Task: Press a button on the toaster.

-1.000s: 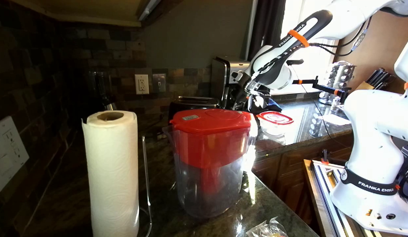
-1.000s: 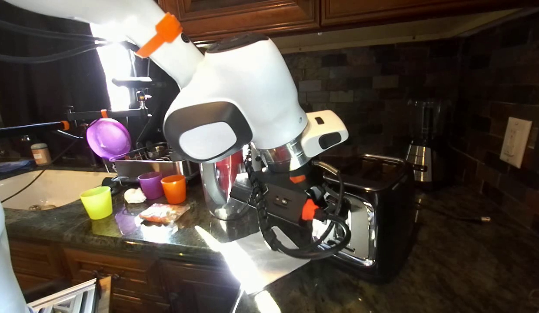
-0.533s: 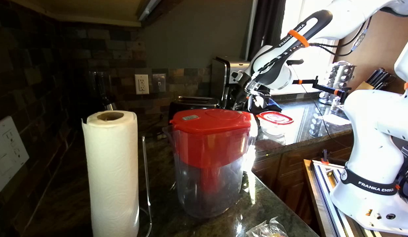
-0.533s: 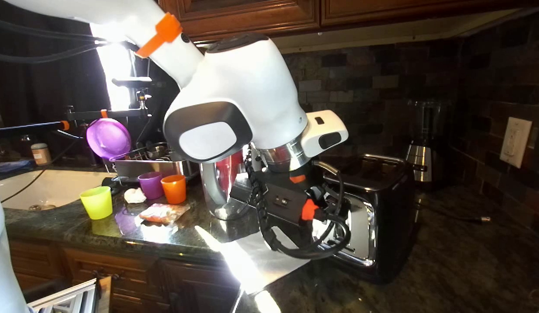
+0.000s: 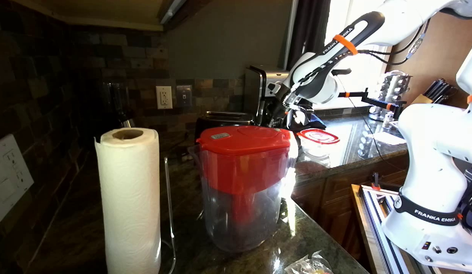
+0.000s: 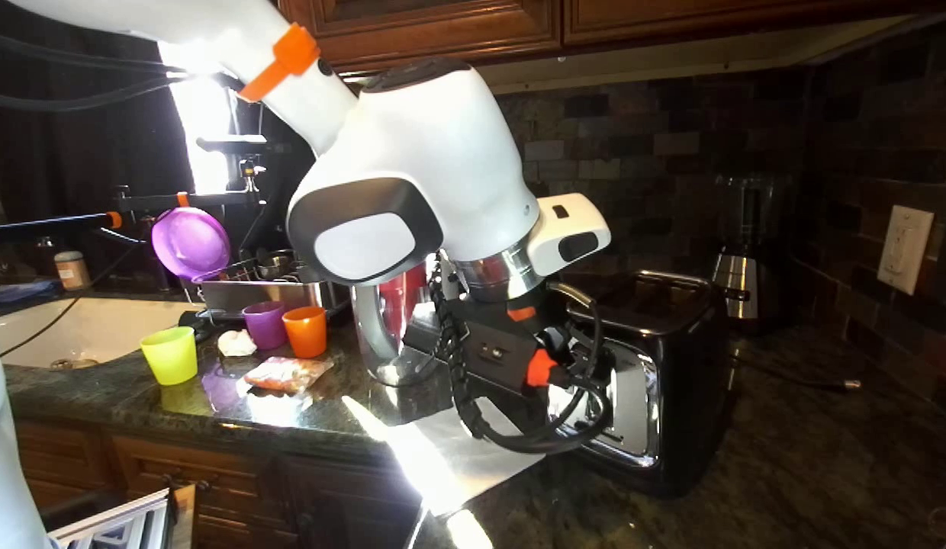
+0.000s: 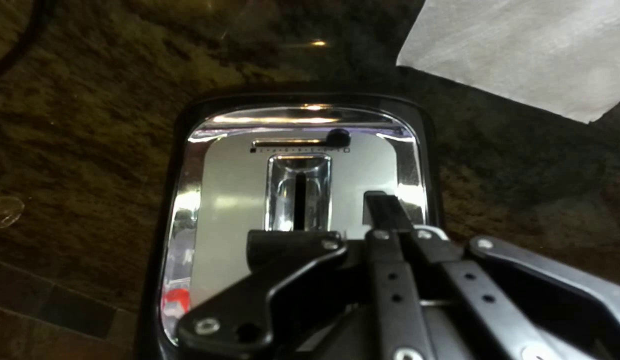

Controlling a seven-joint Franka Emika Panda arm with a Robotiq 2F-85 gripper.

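Note:
The black toaster (image 6: 698, 412) stands on the counter, its silver front panel (image 7: 230, 210) facing my gripper. It shows partly behind the red pitcher in an exterior view (image 5: 224, 117). In the wrist view the panel has a slider knob (image 7: 338, 137), a lever channel (image 7: 282, 195) and a black lever (image 7: 270, 247). My gripper (image 7: 389, 212) is shut with nothing seen between its fingers. Its fingertips overlap a dark button (image 7: 367, 212) right of the channel and hide most of it. I cannot tell whether they touch it. The fingertips are hidden in an exterior view (image 6: 503, 358).
A white sheet (image 6: 473, 450) lies on the counter beside the toaster. A red-lidded pitcher (image 5: 243, 171) and a paper towel roll (image 5: 131, 201) stand nearby. A blender (image 6: 736, 282) stands behind the toaster. Yellow (image 6: 170, 356), purple (image 6: 265, 324) and orange (image 6: 305, 333) cups stand near the sink.
My gripper's body and cable have stayed in place in an exterior view. The rest of the arm and the toaster look unmoved.

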